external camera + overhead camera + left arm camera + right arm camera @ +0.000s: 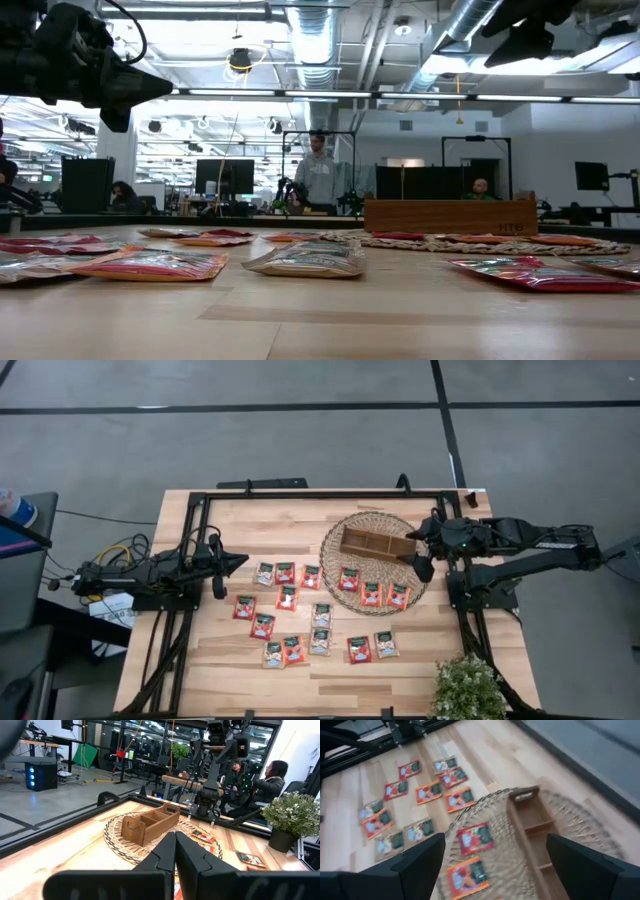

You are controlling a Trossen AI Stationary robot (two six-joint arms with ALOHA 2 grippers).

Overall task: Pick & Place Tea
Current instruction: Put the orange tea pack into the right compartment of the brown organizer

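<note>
High view: tea sachets strewn mid-worktop, three on wicker mat; tray empty, awaiting them.
Left wrist view: left gripper pressed together, idle.
Right wrist view: right gripper spread above mat, apparently for picking.

Flat tea sachets strewn on table

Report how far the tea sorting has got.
Done: nothing visible; the wooden tray on the wicker mat shows empty compartments. In hand: the right gripper hangs open over the tray's end, holding nothing; the left gripper waits shut at the table's left. Left: every tea sachet, three on the mat, the others on the table.
</note>
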